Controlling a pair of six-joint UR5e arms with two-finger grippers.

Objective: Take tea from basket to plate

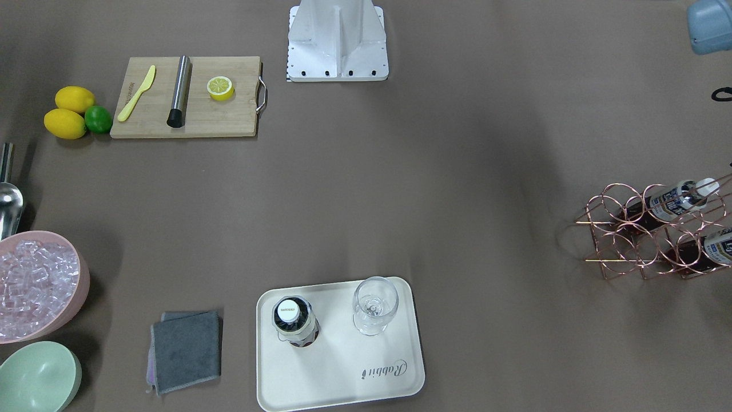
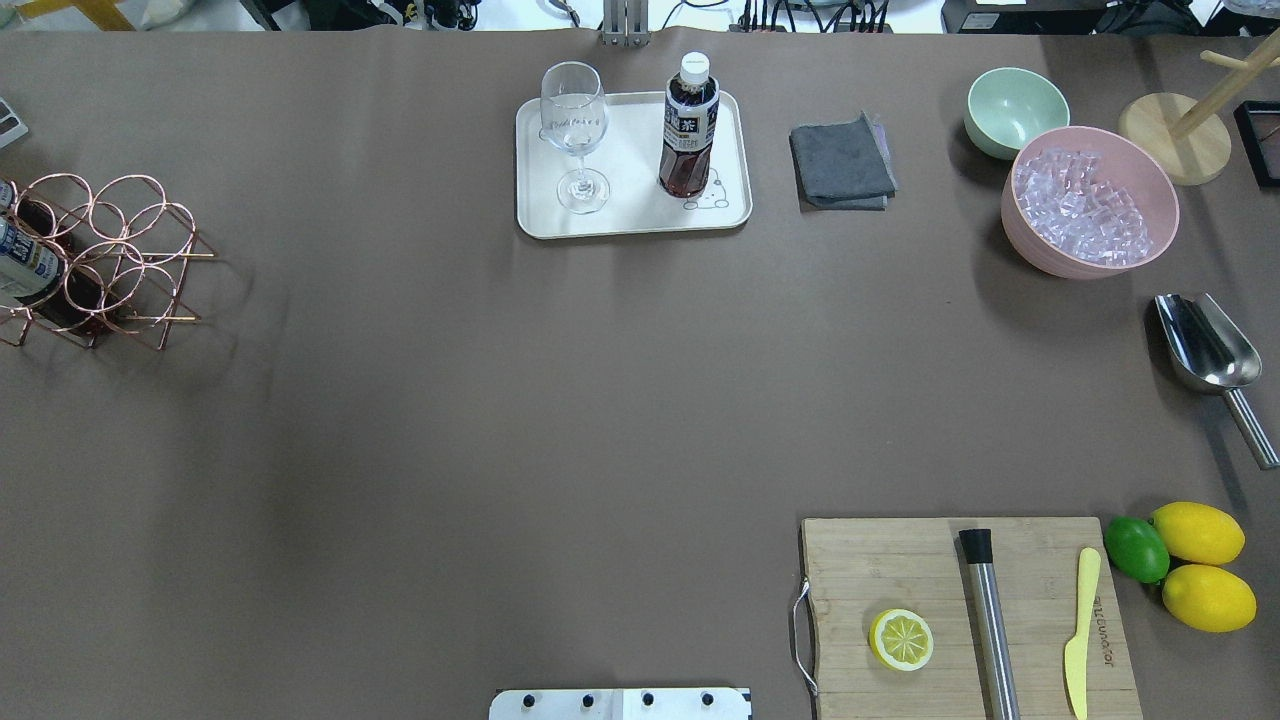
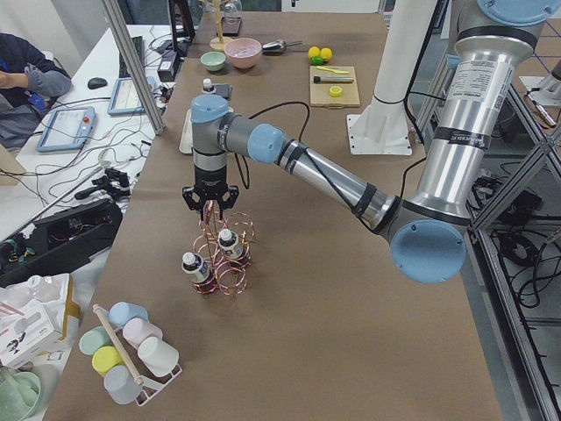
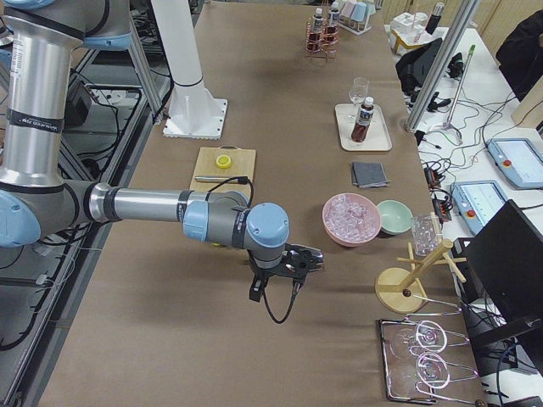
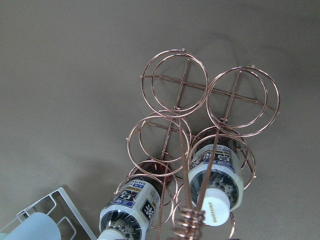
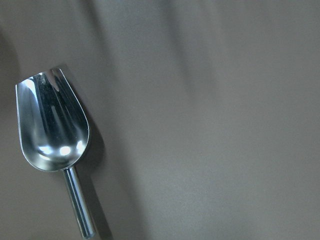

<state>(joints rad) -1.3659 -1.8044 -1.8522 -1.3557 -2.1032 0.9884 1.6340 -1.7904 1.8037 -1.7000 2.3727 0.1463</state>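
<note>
One tea bottle [image 1: 294, 320] stands upright on the cream plate [image 1: 343, 372], next to a clear stemmed glass [image 1: 374, 303]. Two more tea bottles [image 5: 217, 175] [image 5: 132, 205] lie in cells of the copper wire basket [image 2: 110, 250] at the table's left end. My left gripper [image 3: 210, 203] hangs just above the basket [image 3: 223, 254]; it is partly open. My right gripper [image 4: 293, 264] hovers over the table's right end, away from the plate [image 4: 363, 127]. It is wide open.
A metal scoop [image 6: 52, 130] lies below the right wrist. A pink tub of ice [image 2: 1090, 200], a green bowl [image 2: 1015, 110] and a grey cloth [image 2: 840, 165] sit right of the plate. A cutting board [image 2: 900, 570] with a half lemon, muddler and knife is beside whole citrus [image 2: 1195, 560].
</note>
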